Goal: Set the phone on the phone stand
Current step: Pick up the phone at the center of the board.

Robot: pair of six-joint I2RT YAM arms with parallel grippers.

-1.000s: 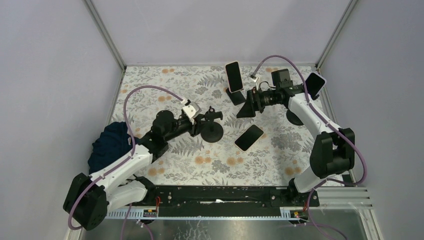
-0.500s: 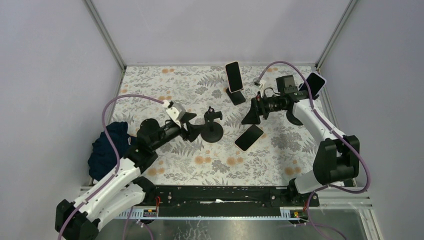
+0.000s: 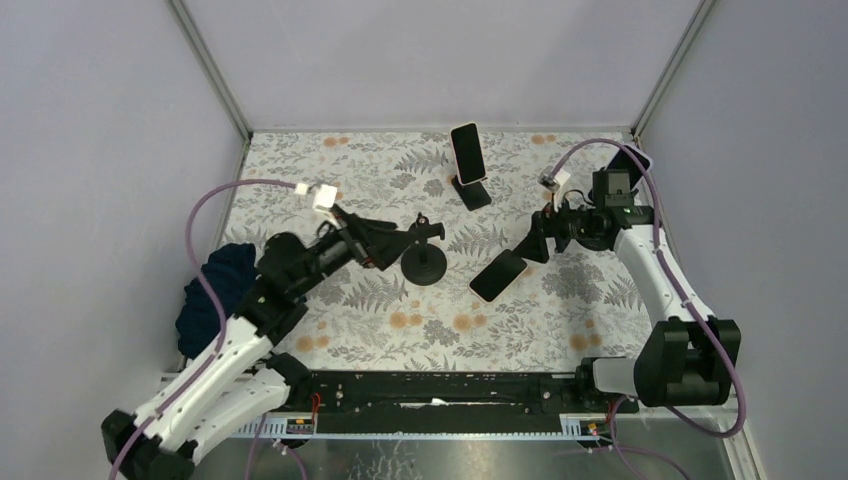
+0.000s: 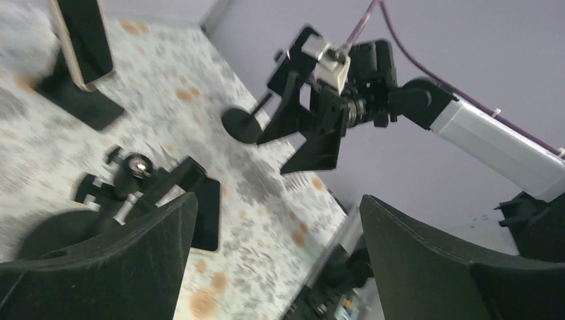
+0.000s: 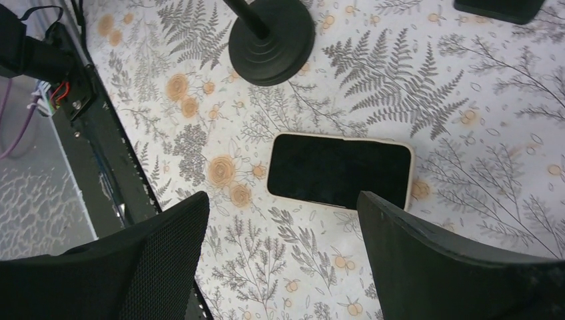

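A phone [image 3: 498, 275] with a pale case lies flat, screen up, on the floral table. Left of it stands an empty phone stand [image 3: 426, 262] with a round black base and a clamp head [image 3: 425, 232]. My left gripper [image 3: 392, 248] is open just left of that stand, holding nothing. In the left wrist view the left gripper [image 4: 276, 203] looks past the clamp head [image 4: 136, 177] to the phone [image 4: 206, 213]. My right gripper [image 3: 525, 248] hangs open above the phone's right end. In the right wrist view the phone [image 5: 340, 171] lies just ahead of the open right gripper [image 5: 281, 200], with the stand's base [image 5: 272, 40] beyond.
A second phone [image 3: 467, 152] leans on a stand at the back middle. A third phone [image 3: 630, 165] sits on a stand at the back right, partly behind my right arm. A dark blue cloth [image 3: 215, 290] lies at the left edge. A black rail [image 3: 440, 390] runs along the near edge.
My left gripper has opened wide and risen beside the empty stand. My right arm has swung from the back stand down toward the flat phone.
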